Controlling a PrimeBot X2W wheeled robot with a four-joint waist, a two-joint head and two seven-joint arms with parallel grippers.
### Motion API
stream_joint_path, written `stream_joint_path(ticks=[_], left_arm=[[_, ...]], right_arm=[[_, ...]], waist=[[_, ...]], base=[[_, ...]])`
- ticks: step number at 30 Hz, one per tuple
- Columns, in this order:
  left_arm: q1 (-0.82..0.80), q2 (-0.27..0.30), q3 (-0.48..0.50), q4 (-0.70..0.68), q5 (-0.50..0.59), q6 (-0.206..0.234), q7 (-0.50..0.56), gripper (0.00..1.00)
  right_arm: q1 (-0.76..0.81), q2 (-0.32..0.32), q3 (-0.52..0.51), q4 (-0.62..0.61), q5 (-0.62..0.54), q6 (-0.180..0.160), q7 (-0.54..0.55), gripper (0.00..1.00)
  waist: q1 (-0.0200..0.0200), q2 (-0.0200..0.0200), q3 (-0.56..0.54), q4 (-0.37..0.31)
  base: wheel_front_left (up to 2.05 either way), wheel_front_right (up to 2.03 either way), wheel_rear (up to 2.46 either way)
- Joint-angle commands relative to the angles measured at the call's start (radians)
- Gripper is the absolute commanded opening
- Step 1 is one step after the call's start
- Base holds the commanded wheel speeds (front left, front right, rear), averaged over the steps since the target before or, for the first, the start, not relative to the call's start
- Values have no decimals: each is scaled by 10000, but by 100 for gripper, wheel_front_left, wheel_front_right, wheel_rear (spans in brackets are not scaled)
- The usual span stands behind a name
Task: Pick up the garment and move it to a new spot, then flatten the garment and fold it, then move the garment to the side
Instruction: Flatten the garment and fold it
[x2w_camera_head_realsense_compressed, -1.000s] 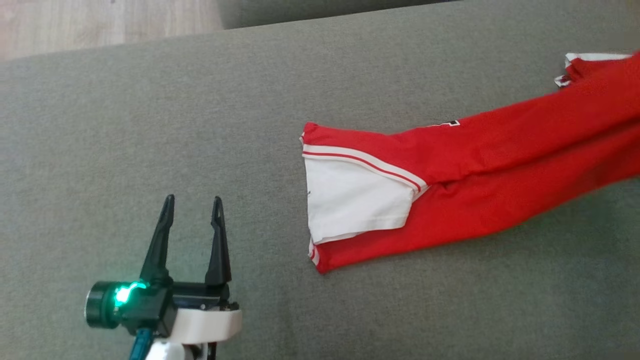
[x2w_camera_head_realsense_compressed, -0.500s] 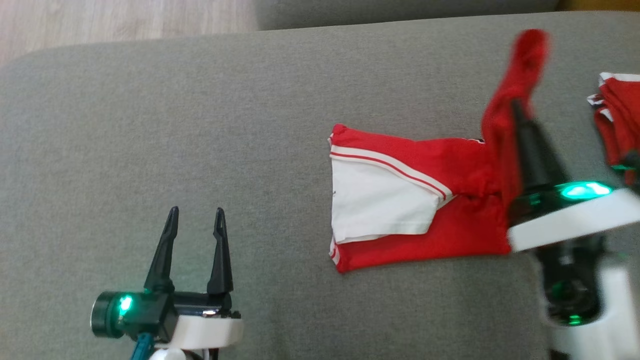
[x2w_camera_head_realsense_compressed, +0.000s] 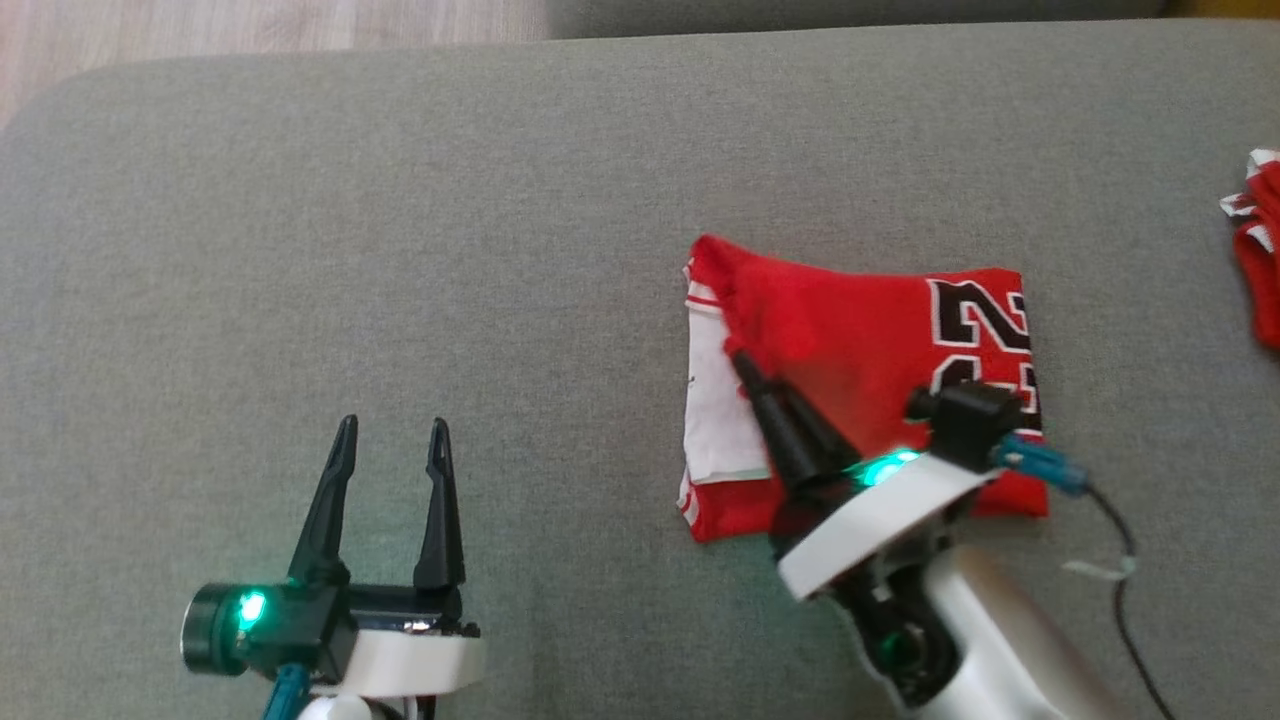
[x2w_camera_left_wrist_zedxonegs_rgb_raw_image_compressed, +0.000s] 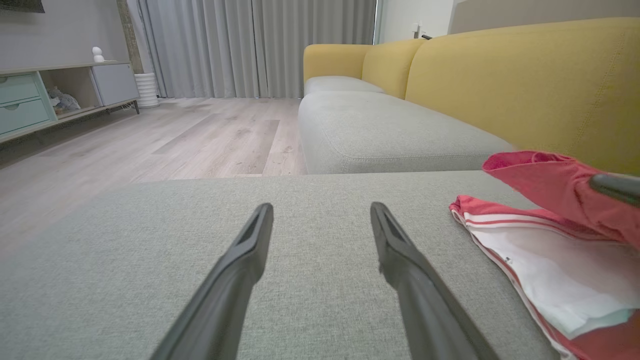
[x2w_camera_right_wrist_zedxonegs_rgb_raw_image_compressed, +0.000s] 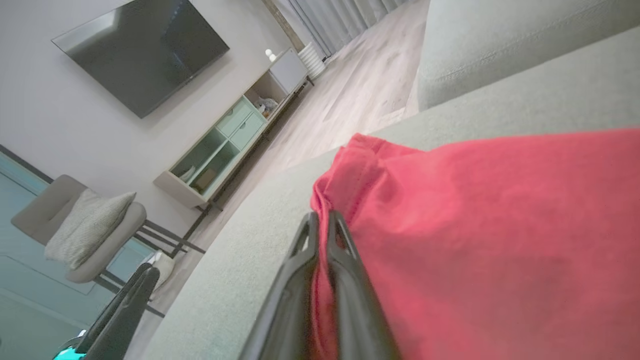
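At the lower left of the head view, the left hand (x2w_camera_head_realsense_compressed: 389, 422) hovers over the grey sofa seat (x2w_camera_head_realsense_compressed: 400, 200), its two fingers spread wide. At the lower right, the right hand (x2w_camera_head_realsense_compressed: 740, 358) has its two fingers pinched together on a red fold of the garment (x2w_camera_head_realsense_compressed: 860, 330). This one red jersey has a white panel and black numerals and lies folded right of centre on the seat. Farther off, at the right edge, lies one other red-and-white cloth (x2w_camera_head_realsense_compressed: 1262, 270). Wooden floor (x2w_camera_head_realsense_compressed: 200, 30) shows at the upper left.
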Motion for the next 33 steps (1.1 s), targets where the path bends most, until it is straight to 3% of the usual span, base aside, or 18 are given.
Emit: stream_joint_path(ticks=[1,6,9,15,20,33], left_arm=[[-265,-65,401,-265,86,-24,-93,100],[-178,-89,530,-272,88,-9,-93,100],[-112,-108,596,-286,45,-19,-93,100],[232,-141,661,-268,-139,35,-93,100],[840,-153,694,-243,-249,54,-93,100],[2137,-160,797,283,-253,-177,-93,100]], right_arm=[[-429,137,579,-218,212,-7,-352,100],[-596,137,370,211,40,-7,-1275,100],[-326,-113,-552,355,-398,-7,-2031,100],[1051,-1373,-2794,22,-1991,-7,-2517,100],[2622,-1136,-4463,-800,-2920,-7,-2528,100],[4616,-979,-4531,-971,-4587,-7,-2531,100]], waist=[[0,-1,-34,-12],[0,-1,-281,-145],[0,-1,-576,-240],[0,-1,-1499,-421],[0,-1,-2315,-677],[0,-1,-3544,-875]], base=[[0,0,0],[0,0,0],[0,0,0],[0,0,0],[0,0,0],[0,0,0]])
